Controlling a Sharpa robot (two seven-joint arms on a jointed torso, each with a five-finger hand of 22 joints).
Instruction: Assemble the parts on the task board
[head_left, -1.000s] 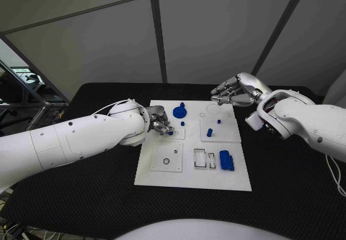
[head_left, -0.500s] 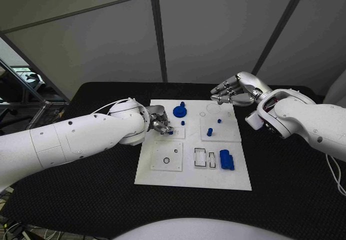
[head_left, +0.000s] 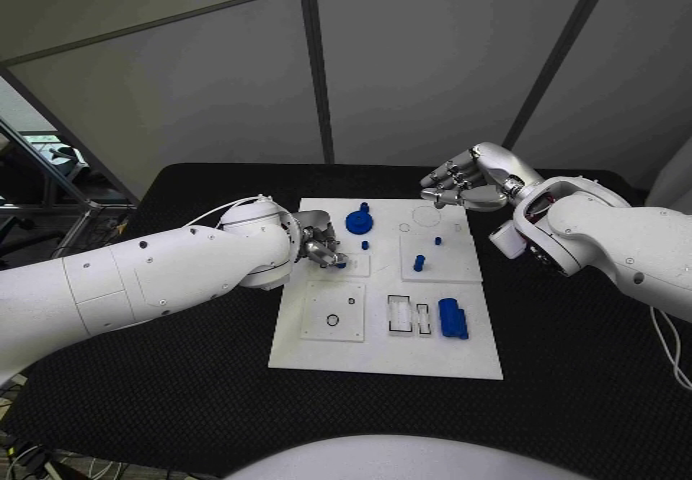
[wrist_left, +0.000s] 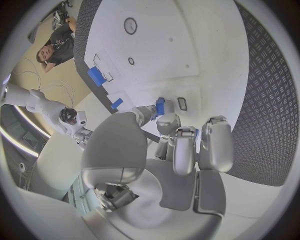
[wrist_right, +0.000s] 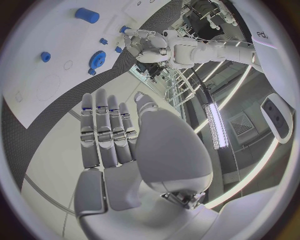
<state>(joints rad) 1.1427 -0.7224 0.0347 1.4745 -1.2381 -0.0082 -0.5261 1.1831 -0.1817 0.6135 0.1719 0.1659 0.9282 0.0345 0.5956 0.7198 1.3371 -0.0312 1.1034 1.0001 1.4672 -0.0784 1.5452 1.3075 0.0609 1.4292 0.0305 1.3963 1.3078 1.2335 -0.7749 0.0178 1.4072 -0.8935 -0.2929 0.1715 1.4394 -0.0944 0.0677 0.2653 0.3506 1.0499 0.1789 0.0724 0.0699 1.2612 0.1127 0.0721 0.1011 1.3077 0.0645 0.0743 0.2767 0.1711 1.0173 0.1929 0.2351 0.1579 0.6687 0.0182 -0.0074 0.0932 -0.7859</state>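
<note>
The white task board (head_left: 335, 352) lies mid-table. My left hand (head_left: 320, 247) hovers over the board's left middle plate and pinches a small blue part (wrist_left: 160, 106) between its fingertips; the same part (head_left: 342, 265) shows just below the fingers. My right hand (head_left: 464, 186) hangs over the board's far right corner, fingers (wrist_right: 107, 131) stretched out and apart, holding nothing. On the board lie a blue gear (head_left: 359, 222), a small blue peg (head_left: 366, 245), an upright blue peg (head_left: 420, 265) and a blue cylinder (head_left: 451, 318).
Two narrow rectangular slots (head_left: 401, 316) sit beside the cylinder, and a small black ring (head_left: 333, 322) marks the near left plate. Black table (head_left: 173, 390) surrounds the board. The right wrist view shows the gear (wrist_right: 97, 58) and cylinder (wrist_right: 87, 15) from afar.
</note>
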